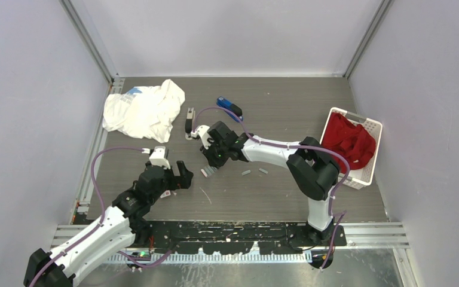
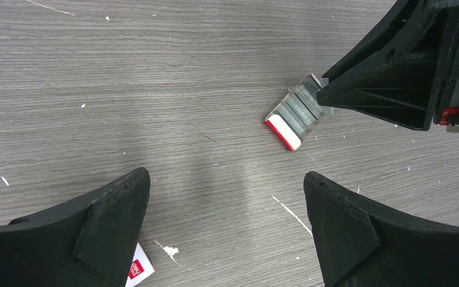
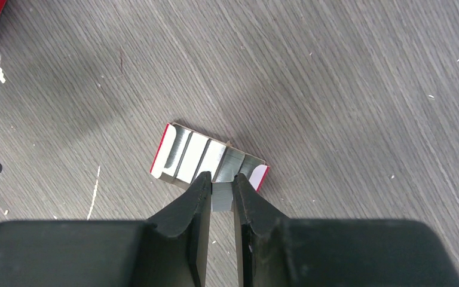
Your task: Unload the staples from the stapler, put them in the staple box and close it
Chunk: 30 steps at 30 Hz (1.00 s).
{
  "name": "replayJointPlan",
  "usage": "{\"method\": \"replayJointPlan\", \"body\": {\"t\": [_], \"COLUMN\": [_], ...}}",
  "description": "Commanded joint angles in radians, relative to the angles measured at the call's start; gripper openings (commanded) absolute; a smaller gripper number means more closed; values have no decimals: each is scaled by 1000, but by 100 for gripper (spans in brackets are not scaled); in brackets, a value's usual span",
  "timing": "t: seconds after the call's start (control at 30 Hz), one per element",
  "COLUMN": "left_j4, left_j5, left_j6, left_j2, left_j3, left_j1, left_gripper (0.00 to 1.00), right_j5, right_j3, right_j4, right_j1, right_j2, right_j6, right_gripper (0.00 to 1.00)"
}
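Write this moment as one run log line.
left hand: open, holds nothing | right hand: shut on staples | place: at box edge

Grey table (image 1: 287,107): white cloth (image 1: 143,110), basket (image 1: 367,122), staples (image 1: 246,173).

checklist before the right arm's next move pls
1. Right gripper shut on a staple strip: ok.
2. Strip lined up with the open box: ok, it sits at the box's near edge in the right wrist view.
3. Strip seated in the box: cannot tell, the fingers hide its end.
4. Left gripper open and apart from the box: ok.
5. All strips gathered: not ok, two loose strips lie on the table, right of the box in the top view.
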Motion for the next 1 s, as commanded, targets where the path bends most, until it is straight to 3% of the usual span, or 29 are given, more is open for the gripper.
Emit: {"method": "replayJointPlan", "body": {"t": [0.0,0.97], "left_j4": [49,46], "left_j5": [-6,-6], "left_j6": [9,9], "left_j2": [1,-2], "left_j3": [20,19], "left_j1": [4,4], "left_gripper": [99,99], "right_j5": [9,44], "right_j3": [43,47], "right_j4": [37,27], "right_j1": [4,4], "right_j2": [4,25], "right_j6": [8,-5], "right_gripper": [21,22]}}
